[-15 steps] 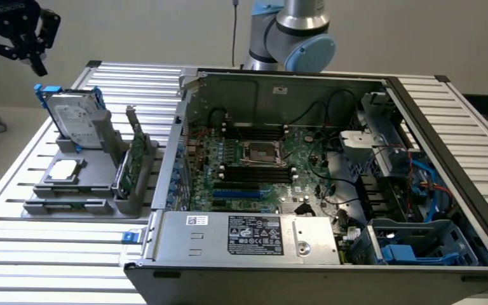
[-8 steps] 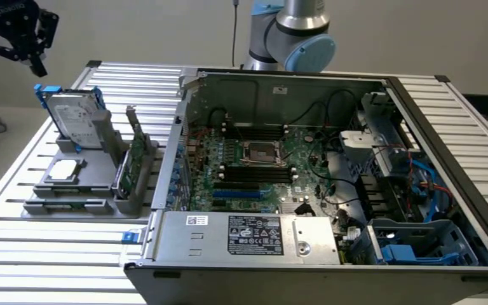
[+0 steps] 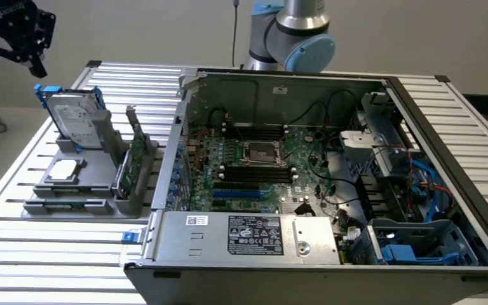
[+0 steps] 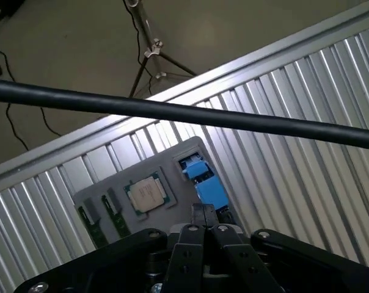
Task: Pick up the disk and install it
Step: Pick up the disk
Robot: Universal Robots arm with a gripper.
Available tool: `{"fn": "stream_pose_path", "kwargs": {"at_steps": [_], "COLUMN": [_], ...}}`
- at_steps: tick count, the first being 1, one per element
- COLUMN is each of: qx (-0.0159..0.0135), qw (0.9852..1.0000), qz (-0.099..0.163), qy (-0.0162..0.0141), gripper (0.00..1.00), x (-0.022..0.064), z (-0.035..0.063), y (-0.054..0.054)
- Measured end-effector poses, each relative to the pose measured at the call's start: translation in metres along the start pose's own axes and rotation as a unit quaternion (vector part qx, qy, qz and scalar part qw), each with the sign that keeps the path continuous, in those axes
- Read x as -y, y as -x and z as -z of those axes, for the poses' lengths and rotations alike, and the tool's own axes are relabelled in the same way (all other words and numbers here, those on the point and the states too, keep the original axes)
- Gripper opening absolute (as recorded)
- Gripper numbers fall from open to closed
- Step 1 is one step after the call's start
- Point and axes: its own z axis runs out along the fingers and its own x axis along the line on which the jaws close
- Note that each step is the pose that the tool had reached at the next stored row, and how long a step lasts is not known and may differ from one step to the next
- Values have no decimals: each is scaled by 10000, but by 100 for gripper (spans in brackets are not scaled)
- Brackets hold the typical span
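One gripper [image 3: 36,67], fingers clenched together and holding nothing. It hangs in the air up and to the exterior view's left of the disk [image 3: 74,119], clearly apart from it. In the wrist view the gripper [image 4: 203,211] has its two fingertips pressed flat against each other, with the disk's blue carrier [image 4: 208,186] just past them.

One disk: silver-grey with a white label and a blue frame. It stands upright on edge in the grey holder [image 3: 66,204], at the holder's far end. It is not yet picked up.

Also on the holder:
- One square silver chip [image 3: 64,169], lying flat near the disk.
- One green card [image 3: 134,162] on edge at the side nearest the case. The wrist view shows two thin green edges [image 4: 117,218] in slots beside the chip [image 4: 148,195].

One open computer case [image 3: 195,136] lies on the ribbed metal table [image 3: 49,260], on the exterior view's right of the holder. Inside it:
- One motherboard [image 3: 261,152].
- One grey power supply [image 3: 244,235] at the near edge.
- One blue drive cage [image 3: 422,244] at the near right corner.

One small blue clip [image 3: 129,236] sits on the table just beside the case. One arm [image 3: 291,32] rises behind the case. One black cable [image 4: 184,114] crosses the wrist view, with one tripod [image 4: 151,55] on the floor beyond the table.
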Motion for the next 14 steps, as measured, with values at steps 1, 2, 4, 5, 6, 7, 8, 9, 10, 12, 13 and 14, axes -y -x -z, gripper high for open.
{"fn": "stream_pose_path", "kwargs": {"at_steps": [1,2,4,5,6,7,8,9,10,12,13,14], "qx": [-6,-12,-25,-30,-36,-42,-46,-49,-49,-38,-26,-13], "qw": [10000,9998,9993,9990,9985,9980,9974,9967,9960,9948,9941,9935], "qz": [88,185,365,454,544,633,723,812,887,1020,1079,1134], "qy": [1,1,2,2,2,1,-3,-10,-21,-58,-79,-100], "gripper": [11,11,11,11,11,11,11,11,11,11,11,11], "x": [0,1,1,1,1,2,2,2,3,4,4,4], "z": [-3,-7,-14,-19,-23,-28,-34,-39,-44,-54,-58,-61], "y": [0,0,0,0,0,0,0,0,-1,-1,-1,0]}}
